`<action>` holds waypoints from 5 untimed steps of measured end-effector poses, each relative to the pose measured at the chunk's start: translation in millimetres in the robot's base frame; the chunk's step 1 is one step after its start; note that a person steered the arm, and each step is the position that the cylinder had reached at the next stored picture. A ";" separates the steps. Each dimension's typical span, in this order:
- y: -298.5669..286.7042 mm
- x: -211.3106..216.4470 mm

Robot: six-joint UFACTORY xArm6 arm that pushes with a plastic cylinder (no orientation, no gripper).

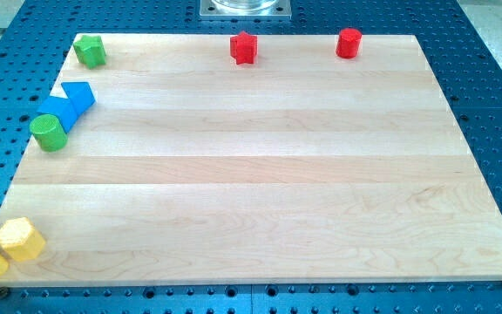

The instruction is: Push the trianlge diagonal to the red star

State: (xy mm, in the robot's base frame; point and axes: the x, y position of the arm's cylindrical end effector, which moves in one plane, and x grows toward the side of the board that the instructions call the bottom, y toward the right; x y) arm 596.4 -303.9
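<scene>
The blue triangle (pixel 79 93) is found at the board's (pixel 251 201) left edge, touching a blue block (pixel 57 112), with a green cylinder (pixel 49 132) just below that. The red star (pixel 244 47) lies well apart, at the top. My tip is shown at the left edge, by the yellow blocks, and no jaws are carried by this rod. A push begun from the left could drag the blue block along, or the triangle could be turned off course.
</scene>
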 end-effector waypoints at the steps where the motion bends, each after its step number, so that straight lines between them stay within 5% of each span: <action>1: 0.0 8.9; 3: 1.2 2.9; 5: 88.0 -1.5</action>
State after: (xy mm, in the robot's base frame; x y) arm 594.9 -215.9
